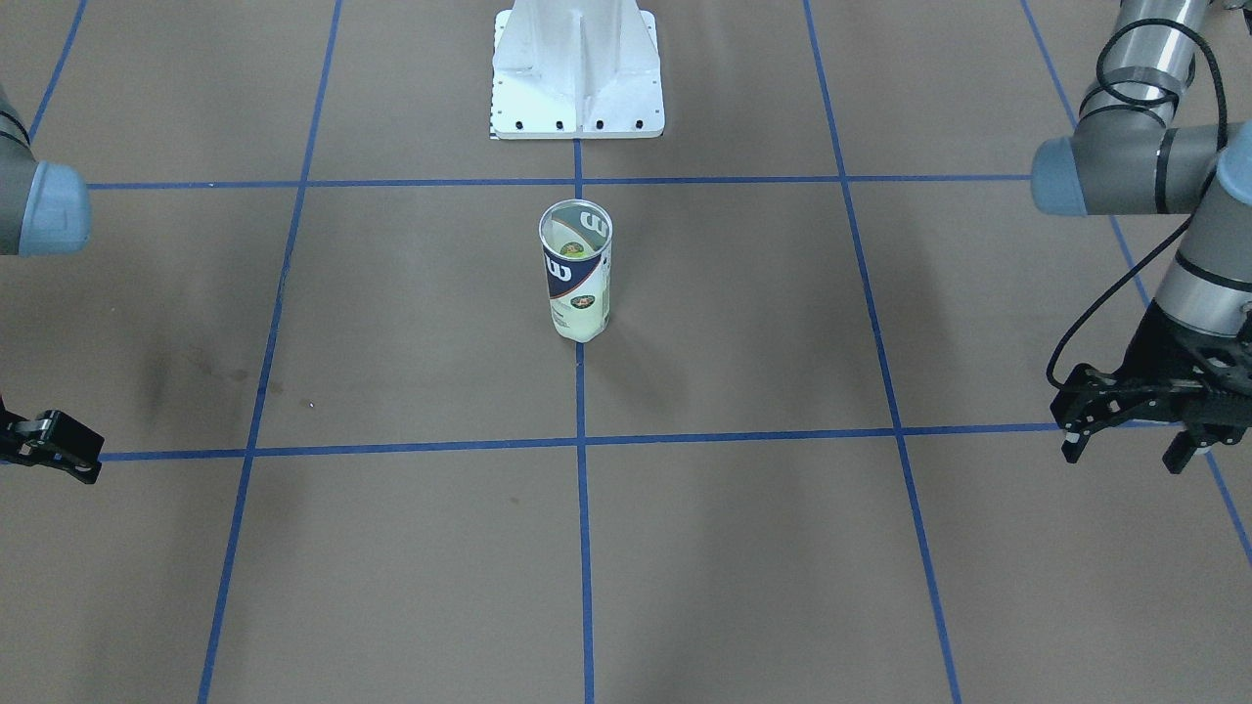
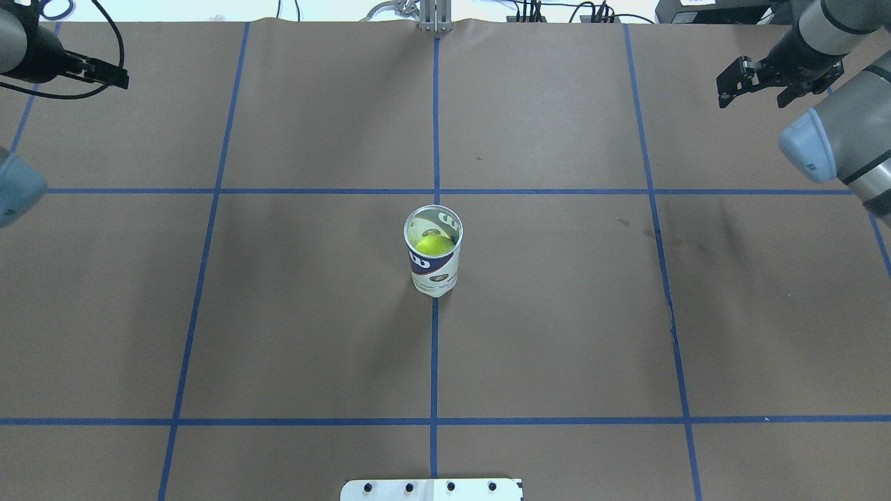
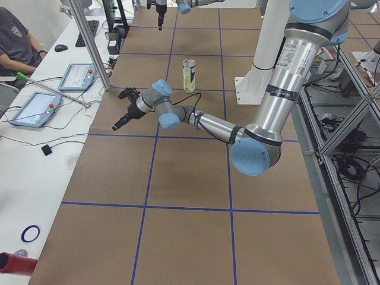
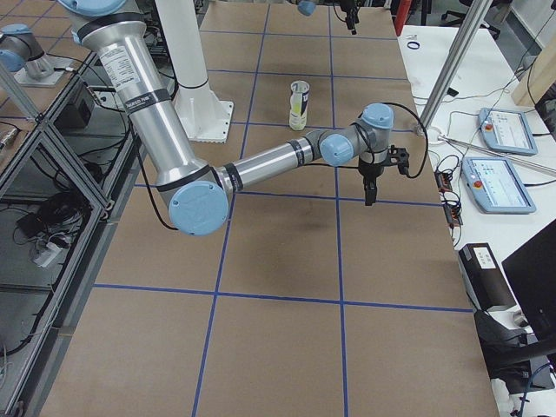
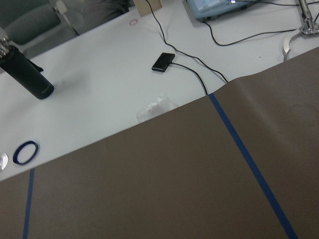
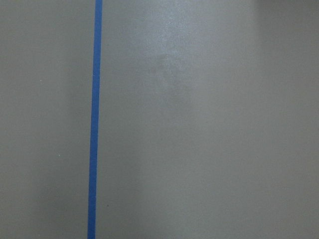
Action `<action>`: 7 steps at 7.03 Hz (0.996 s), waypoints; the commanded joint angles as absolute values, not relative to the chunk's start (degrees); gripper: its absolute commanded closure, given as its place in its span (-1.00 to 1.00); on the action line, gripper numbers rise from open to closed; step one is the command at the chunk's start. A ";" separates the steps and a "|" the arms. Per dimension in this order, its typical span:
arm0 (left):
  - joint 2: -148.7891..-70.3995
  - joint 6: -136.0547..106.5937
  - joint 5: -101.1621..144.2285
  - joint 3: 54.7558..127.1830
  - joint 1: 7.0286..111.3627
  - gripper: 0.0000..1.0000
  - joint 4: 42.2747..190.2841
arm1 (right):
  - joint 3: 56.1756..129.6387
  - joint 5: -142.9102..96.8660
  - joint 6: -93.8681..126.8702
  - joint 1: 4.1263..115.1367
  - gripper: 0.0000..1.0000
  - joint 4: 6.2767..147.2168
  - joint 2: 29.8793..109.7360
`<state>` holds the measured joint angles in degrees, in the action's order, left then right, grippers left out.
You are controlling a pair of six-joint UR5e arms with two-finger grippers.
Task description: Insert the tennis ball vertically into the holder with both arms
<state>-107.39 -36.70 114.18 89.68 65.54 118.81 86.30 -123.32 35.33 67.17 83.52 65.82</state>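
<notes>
A white metal base (image 1: 577,78) is standing near the upright clear navy-labelled can (image 2: 433,268) holding a yellow-green ball (image 2: 434,245); my left pincer (image 1: 1125,455) and right pincer (image 2: 755,97) are hanging released.

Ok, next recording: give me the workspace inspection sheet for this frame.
Surface: brown paper table, blue tape grid, faint stains.
Job's things: holder upright at centre on a tape line, top open; tennis ball inside.
Clutter: nothing seen on the paper; white base plate at the robot's edge.
Grippers: left gripper and right gripper open, empty, far from the holder.
Cables: black cable hangs along the left arm.
Surroundings: seated person, control tablets, black bottle on the side bench.
</notes>
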 commanded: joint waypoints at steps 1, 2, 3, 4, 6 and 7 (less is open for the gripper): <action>-96.39 -45.66 120.58 98.29 67.66 -0.99 117.16 | 85.52 -124.53 30.27 69.33 -0.98 83.50 67.75; -91.20 -47.18 127.72 100.44 70.81 -0.99 116.98 | 84.47 -125.93 26.41 71.35 -0.98 83.50 68.81; -90.36 -47.02 135.54 100.37 74.23 -0.99 113.33 | 84.20 -128.12 21.23 73.72 -0.98 83.50 70.65; -89.92 -44.06 135.70 101.42 74.44 -0.99 111.38 | 84.29 -131.36 17.44 76.44 -0.98 83.41 72.93; -89.47 -26.10 133.44 101.07 75.05 -0.99 100.80 | 85.94 -134.03 10.13 80.23 -0.98 82.54 78.28; -90.26 -21.49 129.24 100.99 75.15 -0.99 97.77 | 89.87 -133.42 10.11 80.33 -0.98 82.53 81.09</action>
<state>-89.73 -28.84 133.06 101.04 74.86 102.93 86.30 -133.35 11.74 79.46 82.80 77.57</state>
